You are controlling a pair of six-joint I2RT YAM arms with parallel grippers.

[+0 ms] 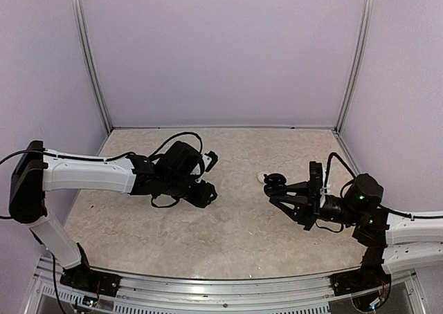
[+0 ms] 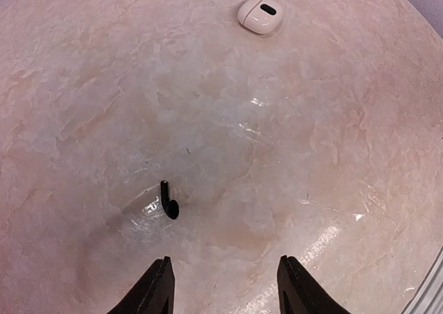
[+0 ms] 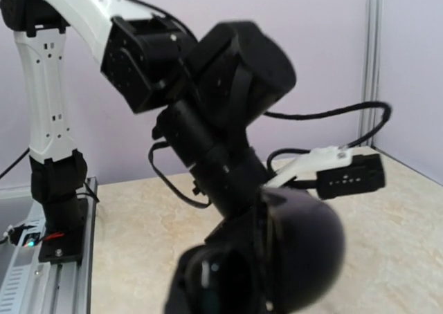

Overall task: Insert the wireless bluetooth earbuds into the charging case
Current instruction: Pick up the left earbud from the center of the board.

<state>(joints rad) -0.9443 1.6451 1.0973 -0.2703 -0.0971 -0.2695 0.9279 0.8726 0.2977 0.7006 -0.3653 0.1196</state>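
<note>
I see only bare tabletop [image 2: 291, 155] between left gripper [image 2: 225, 262] and 1 black earbud [image 2: 169, 203]; white case [image 2: 260, 14] sits well away.

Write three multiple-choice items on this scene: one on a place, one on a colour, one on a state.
1. Where is the black earbud? A on the table, ahead of the left tool; B inside a case; C on the metal rail.
2. What colour is the case far off in the left wrist view? A red; B white; C blue.
3. The left tool is: A shut on the earbud; B open, holding nothing; C out of view.
A: it lies on bare tabletop. B: its shell is white. B: its tips stand apart, nothing between.
</note>
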